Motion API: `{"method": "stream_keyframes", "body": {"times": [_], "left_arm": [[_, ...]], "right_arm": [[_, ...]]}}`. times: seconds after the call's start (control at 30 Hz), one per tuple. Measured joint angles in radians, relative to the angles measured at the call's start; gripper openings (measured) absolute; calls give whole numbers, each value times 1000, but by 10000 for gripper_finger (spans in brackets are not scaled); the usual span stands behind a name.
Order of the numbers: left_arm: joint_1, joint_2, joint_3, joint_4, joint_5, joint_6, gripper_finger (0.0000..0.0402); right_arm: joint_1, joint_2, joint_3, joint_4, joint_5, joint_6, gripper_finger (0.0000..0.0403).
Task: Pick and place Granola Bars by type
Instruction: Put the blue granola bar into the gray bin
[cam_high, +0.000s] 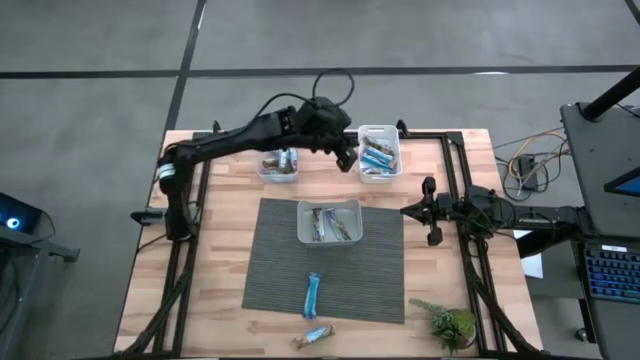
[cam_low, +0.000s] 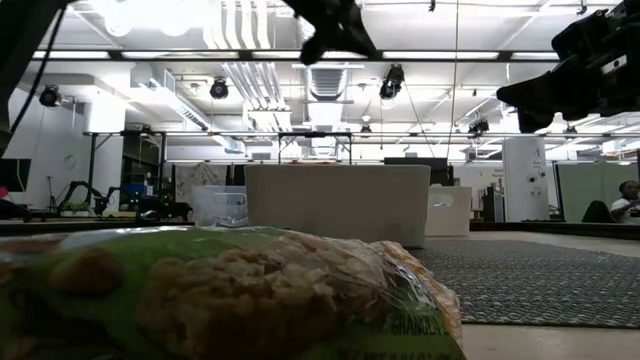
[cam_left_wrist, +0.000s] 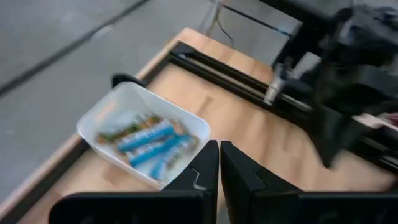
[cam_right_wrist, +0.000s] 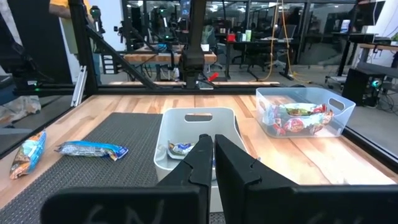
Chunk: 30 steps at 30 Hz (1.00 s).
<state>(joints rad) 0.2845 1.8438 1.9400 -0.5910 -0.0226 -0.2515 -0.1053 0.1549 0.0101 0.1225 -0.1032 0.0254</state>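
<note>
Left gripper (cam_high: 347, 155): jaws clenched on nothing, raised over the far edge of the light wooden slatted bench (cam_high: 225, 240), between the two far tubs and just beside the right-hand one. Right gripper (cam_high: 432, 212): jaws likewise clenched and empty, waiting at the right border of the dark grey woven mat (cam_high: 270, 270). Tubs, rectangular plastic, three counted: far-right tub (cam_high: 379, 152) holding mainly shiny blue wrapped bars, at least three visible in the left wrist view; far-left tub (cam_high: 277, 165) holding multicoloured red and tan wrapped bars, number not countable; centre tub (cam_high: 329, 222) on the mat holding unsorted bars, at least two, exact count unclear. Loose granola bars, two counted: one blue-wrapped bar (cam_high: 312, 294) lying on the mat nearer the front; one tan and orange wrapped bar (cam_high: 314, 336) at the mat's front edge. Also present: one small green plant (cam_high: 447, 322) at the front-right corner. Step in hand, judged: a drop into the far-right tub looks complete. Next move, judged: either arm must open its jaws, descend on a loose or centre-tub bar, and carry it to the tub of matching wrapper.
</note>
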Motion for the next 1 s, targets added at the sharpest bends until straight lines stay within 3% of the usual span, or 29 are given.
{"method": "stream_keyframes", "body": {"times": [0.27,0.87,1.0], "left_arm": [[-88,-97,-4,-168,3,-64,0],[-240,-170,-34,-213,29,-94,0],[-272,-205,-97,-191,31,-93,0]], "right_arm": [[0,3,0,-4,0,0,9],[0,12,0,-14,0,0,9],[0,11,0,-14,0,0,9]]}}
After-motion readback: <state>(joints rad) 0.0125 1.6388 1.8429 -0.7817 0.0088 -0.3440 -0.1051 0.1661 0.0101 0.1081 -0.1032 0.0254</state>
